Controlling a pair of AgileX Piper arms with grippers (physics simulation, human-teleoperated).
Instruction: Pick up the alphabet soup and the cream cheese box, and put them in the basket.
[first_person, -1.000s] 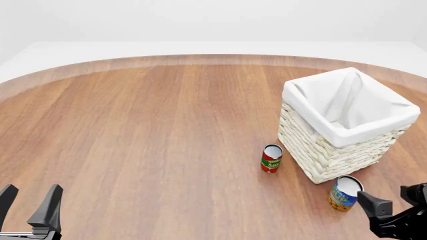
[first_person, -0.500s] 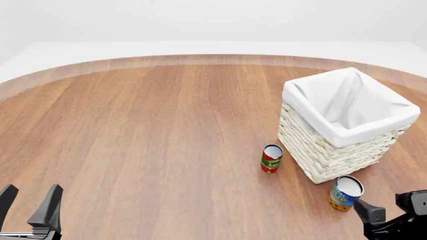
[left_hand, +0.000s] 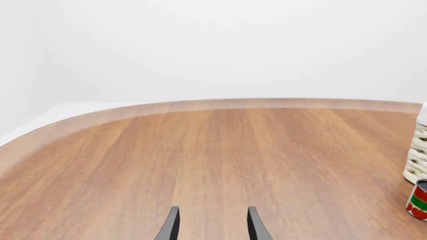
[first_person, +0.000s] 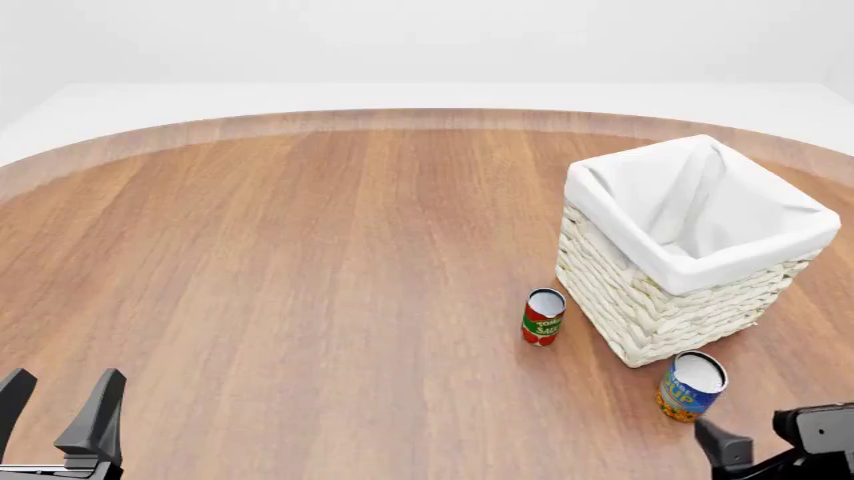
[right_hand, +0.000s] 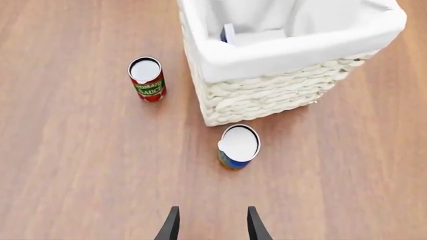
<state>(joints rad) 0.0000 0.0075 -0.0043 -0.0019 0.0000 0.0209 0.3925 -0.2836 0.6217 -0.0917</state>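
The alphabet soup can (first_person: 690, 385), blue and yellow-orange with a pale lid, stands upright on the table just in front of the basket (first_person: 627, 300). My right gripper (first_person: 771, 438) is open and empty, low at the front right, a little in front of the can. In the right wrist view the can (right_hand: 238, 146) stands ahead of the open gripper (right_hand: 211, 227), apart from it. A small light box with a blue edge, the cream cheese box (right_hand: 230, 34), lies inside the basket (right_hand: 267, 95). My left gripper (first_person: 56, 408) is open and empty at the front left, also shown in the left wrist view (left_hand: 211, 229).
A slim red-and-green can (first_person: 543, 316) stands upright left of the basket's near corner; it also shows in the right wrist view (right_hand: 147, 78) and at the edge of the left wrist view (left_hand: 418, 200). The wooden table's curved far edge (first_person: 400, 118) runs across the back.
My right gripper has come down and a little to the left, near the soup can. The left arm and the objects have not moved.
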